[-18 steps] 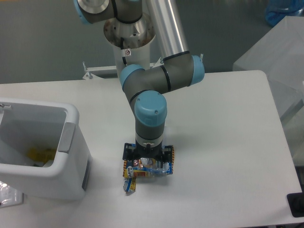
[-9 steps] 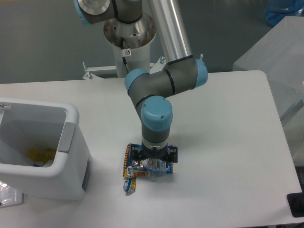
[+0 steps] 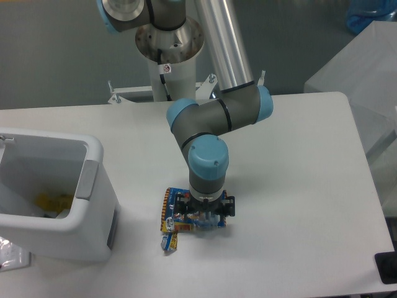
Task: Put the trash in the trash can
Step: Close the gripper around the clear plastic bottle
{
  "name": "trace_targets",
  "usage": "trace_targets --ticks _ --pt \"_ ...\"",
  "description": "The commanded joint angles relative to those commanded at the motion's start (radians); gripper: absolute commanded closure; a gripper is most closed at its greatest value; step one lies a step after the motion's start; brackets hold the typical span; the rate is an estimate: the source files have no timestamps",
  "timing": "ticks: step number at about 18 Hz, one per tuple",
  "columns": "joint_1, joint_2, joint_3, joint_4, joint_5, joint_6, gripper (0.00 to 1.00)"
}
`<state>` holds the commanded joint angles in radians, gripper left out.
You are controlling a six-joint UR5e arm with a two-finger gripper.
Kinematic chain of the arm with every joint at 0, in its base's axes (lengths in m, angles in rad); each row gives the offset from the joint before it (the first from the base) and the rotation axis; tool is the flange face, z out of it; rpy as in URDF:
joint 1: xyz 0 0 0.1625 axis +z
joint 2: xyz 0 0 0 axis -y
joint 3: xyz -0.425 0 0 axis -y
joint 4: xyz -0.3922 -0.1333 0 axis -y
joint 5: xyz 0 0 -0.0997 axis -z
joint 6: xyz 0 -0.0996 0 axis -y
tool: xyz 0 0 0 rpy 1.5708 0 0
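Tool drifts right over the snack packet, pickup not made yet

The tool has slid a touch to the right over the last second and now sits right down on the snack packet, which lies flat on the desk, well apart from the trash can at the left. Its jaws show below the wrist, spread wide open. Something yellow already lies inside the can; the packet looks next to go.
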<state>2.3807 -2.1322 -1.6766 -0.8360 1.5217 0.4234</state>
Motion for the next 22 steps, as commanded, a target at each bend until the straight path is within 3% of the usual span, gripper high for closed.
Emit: trace_targets --ticks 6,9,22 --pt "0.0 0.001 0.003 0.009 0.0 0.003 0.01" --pt "0.0 0.001 -0.002 0.009 0.023 0.002 0.15" --pt "-0.003 0.005 -0.003 0.006 0.04 0.002 0.31"
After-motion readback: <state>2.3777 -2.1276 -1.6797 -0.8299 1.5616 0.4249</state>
